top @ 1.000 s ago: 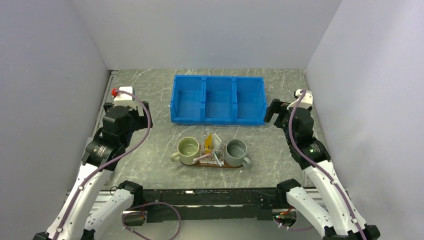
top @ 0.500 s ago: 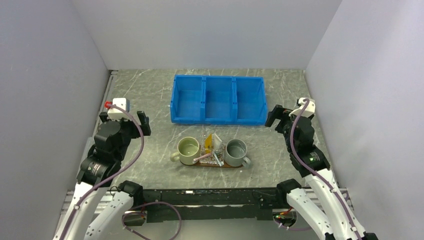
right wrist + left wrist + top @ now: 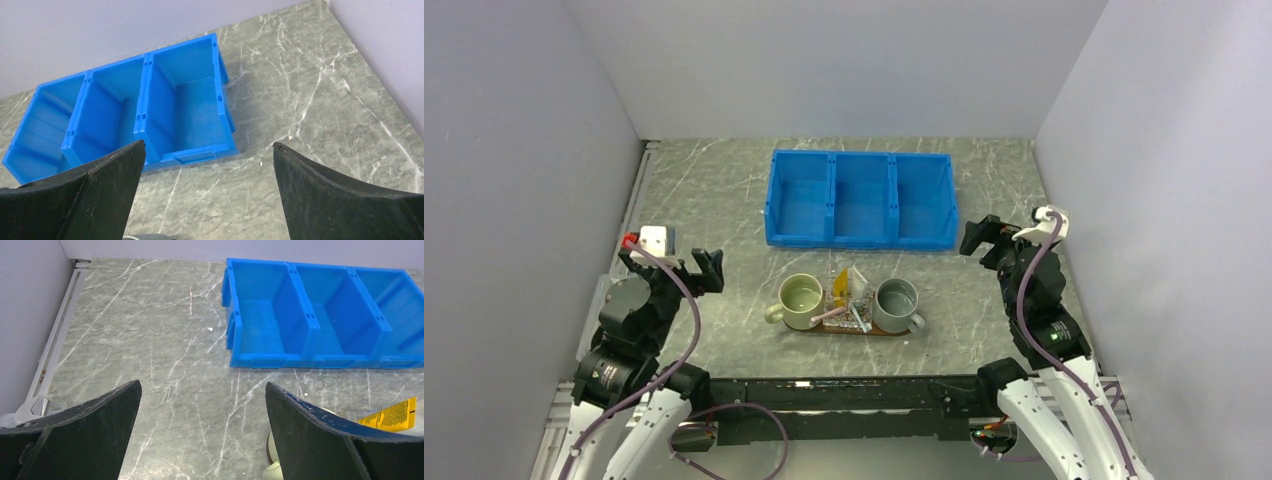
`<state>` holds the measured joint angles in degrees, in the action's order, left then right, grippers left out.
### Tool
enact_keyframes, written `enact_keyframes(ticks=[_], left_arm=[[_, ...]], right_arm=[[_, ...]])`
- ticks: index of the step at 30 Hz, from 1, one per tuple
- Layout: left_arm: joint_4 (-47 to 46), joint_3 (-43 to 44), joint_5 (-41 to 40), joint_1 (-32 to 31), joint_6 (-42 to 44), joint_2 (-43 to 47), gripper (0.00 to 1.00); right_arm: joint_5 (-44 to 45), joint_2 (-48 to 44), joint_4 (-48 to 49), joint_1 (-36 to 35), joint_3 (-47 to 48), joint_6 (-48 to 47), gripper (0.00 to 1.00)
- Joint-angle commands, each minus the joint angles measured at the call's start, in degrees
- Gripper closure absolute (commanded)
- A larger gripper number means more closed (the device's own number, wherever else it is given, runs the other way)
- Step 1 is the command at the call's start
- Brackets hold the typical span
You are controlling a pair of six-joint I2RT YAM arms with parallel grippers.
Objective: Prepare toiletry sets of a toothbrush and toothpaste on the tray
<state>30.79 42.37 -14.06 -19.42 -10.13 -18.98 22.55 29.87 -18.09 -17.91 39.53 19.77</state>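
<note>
**Lower left and lower right of the overhead view:** the left arm (image 3: 629, 330) and right arm (image 3: 1044, 300) hang over the grey marble-patterned counter (image 3: 724, 200). Each has its jaws spread wide apart, gripping nothing.

**Centre frame:** the flat dark-brown wooden tray (image 3: 864, 332) carries a pale green mug (image 3: 801, 300) and a grey mug (image 3: 896, 305). Heaped between the mugs are a yellow tube (image 3: 841, 283), what looks like a white tube (image 3: 861, 282), a pinkish toothbrush (image 3: 829, 314) and a pale grey toothbrush (image 3: 860, 320). Every piece appears to be on the tray already. Sorting them into neat pairs would likely call for a narrow, top-down reach that spares both mugs.

**Upper centre, beyond the tray:** the blue three-compartment plastic bin (image 3: 861, 198).
</note>
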Motion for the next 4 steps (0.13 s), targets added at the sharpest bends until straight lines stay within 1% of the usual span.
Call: enact_keyframes(ticks=[1, 4], left_arm=[[-2.5, 0.3, 2.2, 0.3, 0.7, -1.1, 0.01], [-2.1, 0.7, 2.8, 0.3, 0.8, -2.0, 0.01]], right_arm=[[0.0, 0.6, 2.2, 0.2, 0.6, 0.3, 0.0], [-1.1, 1.7, 2.6, 0.2, 0.8, 0.2, 0.0]])
